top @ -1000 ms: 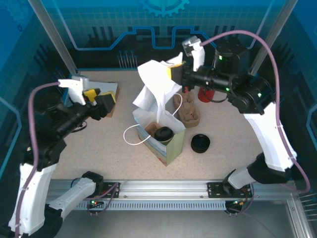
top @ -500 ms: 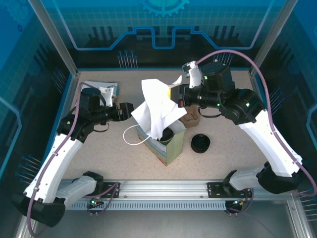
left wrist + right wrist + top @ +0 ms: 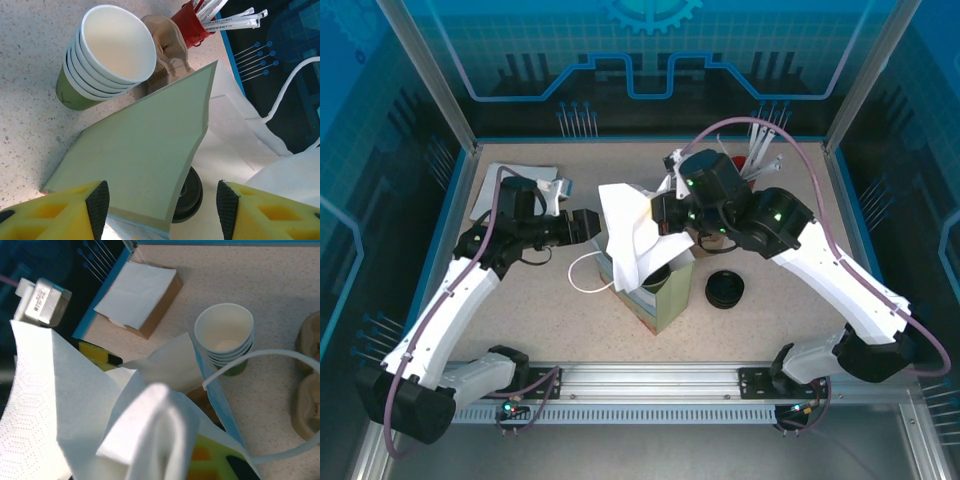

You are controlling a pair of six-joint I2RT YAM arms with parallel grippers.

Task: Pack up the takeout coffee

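A pale green paper bag (image 3: pixel 665 298) with white string handles stands mid-table. In its mouth a dark bit of the takeout coffee's black lid (image 3: pixel 661 273) shows, mostly covered by a white napkin (image 3: pixel 628 232). My right gripper (image 3: pixel 662 210) is shut on that napkin, which hangs into the bag's mouth; the napkin (image 3: pixel 125 425) hides most of its yellow fingers (image 3: pixel 220 462). My left gripper (image 3: pixel 588 224) is open at the bag's left side. In the left wrist view the bag's wall (image 3: pixel 145 155) lies between its pads (image 3: pixel 98 202), not pinched.
A stack of green paper cups (image 3: pixel 107 57) stands beside the brown pulp carrier (image 3: pixel 167 45) and the red cup of straws (image 3: pixel 192 22). Spare black lids (image 3: pixel 725 288) lie right of the bag. A box of napkins (image 3: pixel 137 295) sits at the back left.
My left arm swung in from the far left to the bag's side. My right arm moved lower, bringing the napkin down over the bag's mouth and covering the lidded cup.
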